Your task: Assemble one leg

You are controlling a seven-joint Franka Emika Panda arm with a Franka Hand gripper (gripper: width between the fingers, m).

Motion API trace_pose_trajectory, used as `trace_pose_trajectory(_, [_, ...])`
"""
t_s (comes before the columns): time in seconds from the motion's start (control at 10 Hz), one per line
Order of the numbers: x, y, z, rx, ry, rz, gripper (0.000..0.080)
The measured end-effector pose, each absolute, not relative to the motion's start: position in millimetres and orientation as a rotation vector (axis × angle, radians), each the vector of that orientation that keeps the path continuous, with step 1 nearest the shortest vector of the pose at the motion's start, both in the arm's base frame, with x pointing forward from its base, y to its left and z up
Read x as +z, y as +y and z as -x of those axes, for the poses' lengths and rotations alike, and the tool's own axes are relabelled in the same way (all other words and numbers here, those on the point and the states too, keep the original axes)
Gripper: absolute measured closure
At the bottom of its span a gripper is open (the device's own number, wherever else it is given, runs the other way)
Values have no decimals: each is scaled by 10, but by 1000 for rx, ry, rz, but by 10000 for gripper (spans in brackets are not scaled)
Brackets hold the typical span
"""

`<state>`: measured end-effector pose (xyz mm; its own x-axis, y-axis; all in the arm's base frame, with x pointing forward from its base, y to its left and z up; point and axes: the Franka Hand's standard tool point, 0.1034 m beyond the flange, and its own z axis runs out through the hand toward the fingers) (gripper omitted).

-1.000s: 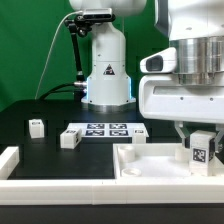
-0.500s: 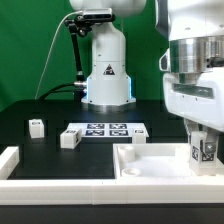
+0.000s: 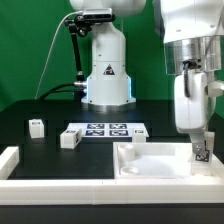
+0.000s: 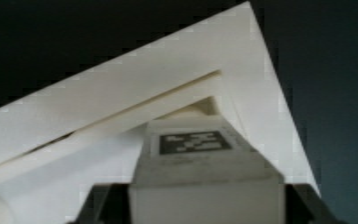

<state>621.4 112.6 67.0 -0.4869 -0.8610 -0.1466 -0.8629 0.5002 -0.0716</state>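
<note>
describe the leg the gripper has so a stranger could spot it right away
Start at the big white tray-like panel on the exterior view's right. Above its far right corner the gripper hangs down. The leg is the small white tagged post between its fingers; the other loose legs sit on the black table, untouched.

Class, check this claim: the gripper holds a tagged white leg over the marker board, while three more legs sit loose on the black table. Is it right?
Not quite. The gripper holds the leg over a corner of the large white panel, not the marker board, as the exterior view shows. Three other legs do sit loose on the black table.
</note>
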Motion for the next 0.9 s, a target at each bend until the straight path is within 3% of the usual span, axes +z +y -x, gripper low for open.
trace_pose_trajectory(0.6, [666, 1081, -6196, -19, 2587, 1487, 503])
trace_pose_trajectory(0.7, [665, 1081, -6196, -22, 2570, 1517, 319])
trace_pose_trajectory(0.8, [664, 1079, -6196, -22, 2569, 1519, 208])
trace_pose_trajectory(0.9, [664, 1079, -6196, -22, 2567, 1522, 208])
